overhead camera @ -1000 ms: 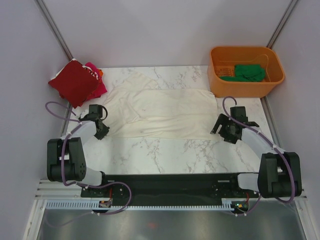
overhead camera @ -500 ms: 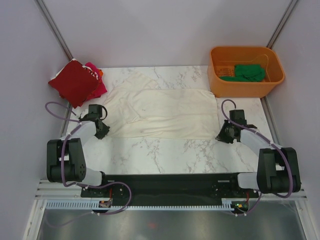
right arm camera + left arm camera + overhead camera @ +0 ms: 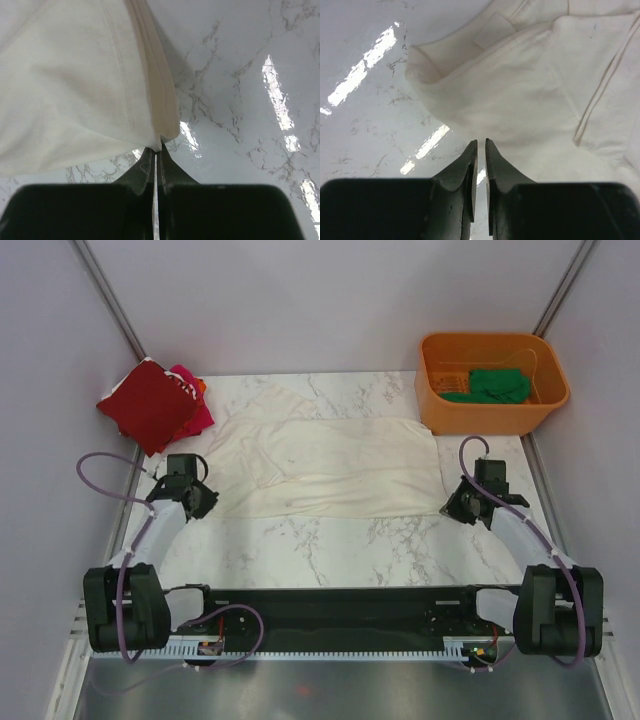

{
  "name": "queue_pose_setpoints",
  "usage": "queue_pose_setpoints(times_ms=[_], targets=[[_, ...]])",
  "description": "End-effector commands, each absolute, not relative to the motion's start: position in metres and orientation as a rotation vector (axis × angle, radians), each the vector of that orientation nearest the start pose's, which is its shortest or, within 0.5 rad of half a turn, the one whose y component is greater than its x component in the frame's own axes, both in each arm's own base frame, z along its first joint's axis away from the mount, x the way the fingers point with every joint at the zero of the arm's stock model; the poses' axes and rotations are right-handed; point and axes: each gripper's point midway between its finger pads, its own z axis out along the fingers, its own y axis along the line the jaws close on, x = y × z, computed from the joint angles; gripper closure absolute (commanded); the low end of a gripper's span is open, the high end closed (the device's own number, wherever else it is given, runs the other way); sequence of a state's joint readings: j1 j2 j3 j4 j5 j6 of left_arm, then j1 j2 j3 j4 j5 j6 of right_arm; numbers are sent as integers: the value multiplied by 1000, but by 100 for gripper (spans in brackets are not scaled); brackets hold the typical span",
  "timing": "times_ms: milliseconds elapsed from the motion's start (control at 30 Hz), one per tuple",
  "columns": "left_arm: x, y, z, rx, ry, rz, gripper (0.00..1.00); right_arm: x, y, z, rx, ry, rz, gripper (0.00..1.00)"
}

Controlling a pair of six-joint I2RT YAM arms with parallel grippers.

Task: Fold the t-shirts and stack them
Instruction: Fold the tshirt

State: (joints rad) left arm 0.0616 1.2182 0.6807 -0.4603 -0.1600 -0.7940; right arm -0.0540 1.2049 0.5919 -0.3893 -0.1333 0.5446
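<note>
The large cream-white t-shirt [image 3: 320,465] lies spread flat across the middle of the table. My right gripper [image 3: 455,510] is shut on its near right corner, and the right wrist view shows the folded hem [image 3: 162,120] pinched at that gripper's [image 3: 156,149] tips. At the near left corner, my left gripper [image 3: 203,502] has its fingers a thin slit apart. In the left wrist view the left gripper's [image 3: 480,142] tips meet the shirt's [image 3: 520,90] edge, with no cloth visibly between them. A dark red t-shirt [image 3: 148,405] lies on a magenta-pink one [image 3: 197,417] at the back left.
An orange tub [image 3: 432,405] stands at the back right with a green t-shirt [image 3: 500,385] inside it. Grey walls and metal posts close in both sides. Bare marble runs between the cream shirt and the arm bases.
My right gripper moved onto the shirt's near right corner and shut on it. The left gripper's fingers narrowed at the near left corner, and the gripper rose a little.
</note>
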Motion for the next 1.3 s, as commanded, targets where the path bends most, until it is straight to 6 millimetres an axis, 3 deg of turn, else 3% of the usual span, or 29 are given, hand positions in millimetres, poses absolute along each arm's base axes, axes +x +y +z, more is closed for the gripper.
queue_pose_setpoints(times_ms=[0,233,267,367,467,733,900,1033,1267], targets=[[271,11,74,-1065,2293,-124,83,262,27,60,717,2462,360,100],[252,1,93,-1044,2290,-194,79,257,30,88,770,2395,431,100],[248,3,90,-1042,2288,-179,55,257,30,90,775,2392,433,100],[243,6,79,-1052,2315,-138,16,258,32,89,770,2402,444,100],[248,8,74,-1057,2328,-122,11,260,33,84,764,2418,453,100],[263,30,46,-1143,2323,55,11,266,35,77,742,2446,470,100],[278,49,47,-1173,2236,154,11,267,36,71,737,2468,475,100],[286,53,32,-1172,2247,186,14,267,36,66,730,2494,469,100],[302,58,32,-1178,2250,184,33,271,35,66,733,2491,469,100]])
